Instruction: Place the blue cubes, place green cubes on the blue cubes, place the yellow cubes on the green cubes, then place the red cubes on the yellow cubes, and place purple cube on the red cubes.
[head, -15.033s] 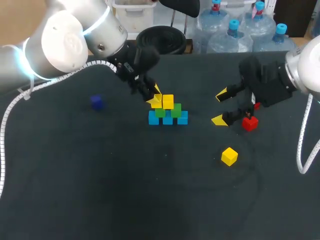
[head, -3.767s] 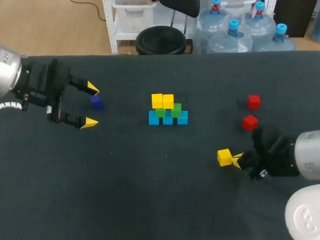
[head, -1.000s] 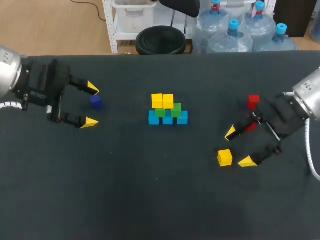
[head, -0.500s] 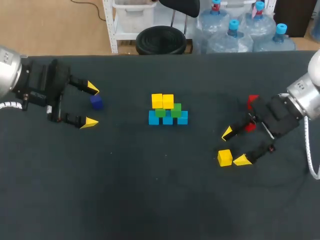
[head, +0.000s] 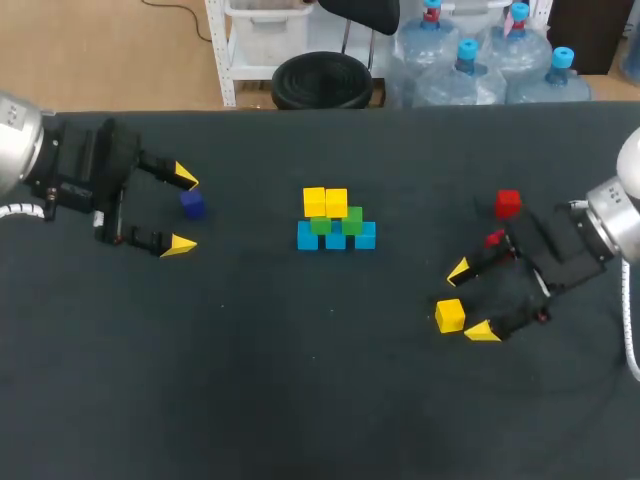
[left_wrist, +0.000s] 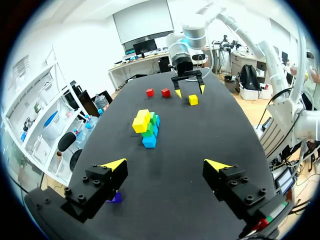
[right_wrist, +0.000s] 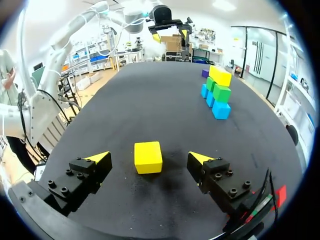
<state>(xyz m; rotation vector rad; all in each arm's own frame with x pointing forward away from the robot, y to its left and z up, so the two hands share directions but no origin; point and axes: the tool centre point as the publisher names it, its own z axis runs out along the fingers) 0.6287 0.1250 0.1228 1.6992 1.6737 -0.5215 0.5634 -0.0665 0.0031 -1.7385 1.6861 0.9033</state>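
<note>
With the yellow layer in hand, the right tool (head: 471, 299), fingers apart astride the loose yellow cube (head: 450, 315), must next clamp it; the left tool (head: 182, 211) hangs spread.

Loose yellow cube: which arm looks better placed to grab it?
Right, probably: the right gripper is open with the small yellow cube just ahead of its gap, while the left gripper sits far across the table.

You could see only a small bit of one red cube (head: 494, 238) behind the right gripper (head: 470, 300). The left gripper (left_wrist: 166, 164) hid almost none of the purple cube (left_wrist: 116, 197).
</note>
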